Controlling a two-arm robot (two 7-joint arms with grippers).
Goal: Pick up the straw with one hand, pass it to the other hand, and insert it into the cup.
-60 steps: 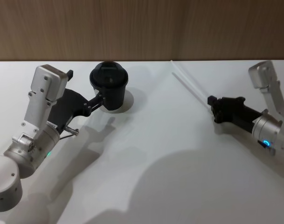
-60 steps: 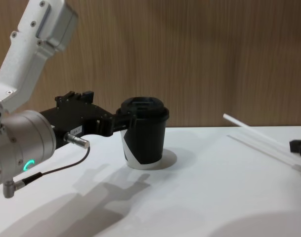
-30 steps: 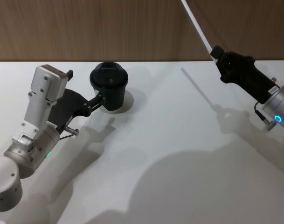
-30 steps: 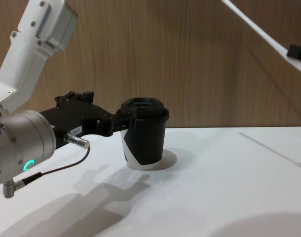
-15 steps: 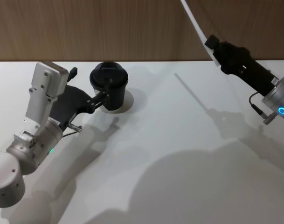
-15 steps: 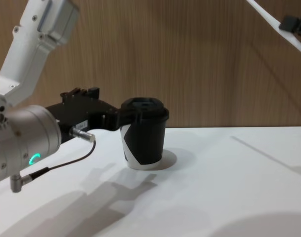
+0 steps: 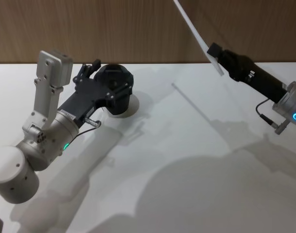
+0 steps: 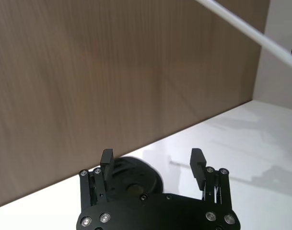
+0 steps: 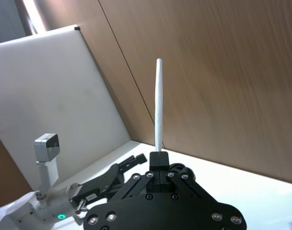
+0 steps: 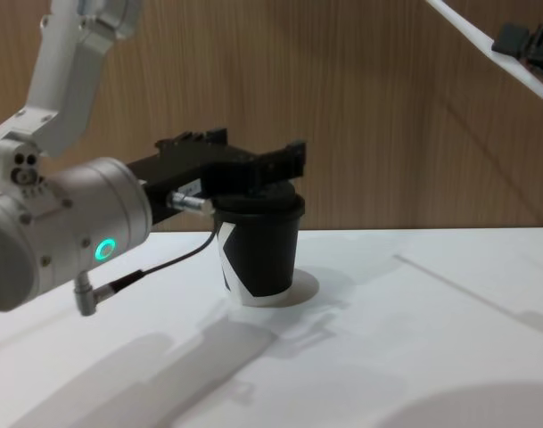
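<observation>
Your right jaws pinch the straw (image 7: 194,30) by its end, high over the desk (image 7: 186,160), well apart from the cup (image 10: 262,254). Your left jaws hover spread just above that cup. Leave low and you may topple it; a skewed handover could twist the straw loose.

Head view: the straw (image 7: 191,26) runs off the top edge, and the left gripper (image 7: 101,80) covers the near-left part of the cup (image 7: 123,94). Chest view: the right gripper (image 10: 521,40) is cut by the right edge. Right wrist view: the straw's lower end is hidden within the right gripper.
</observation>
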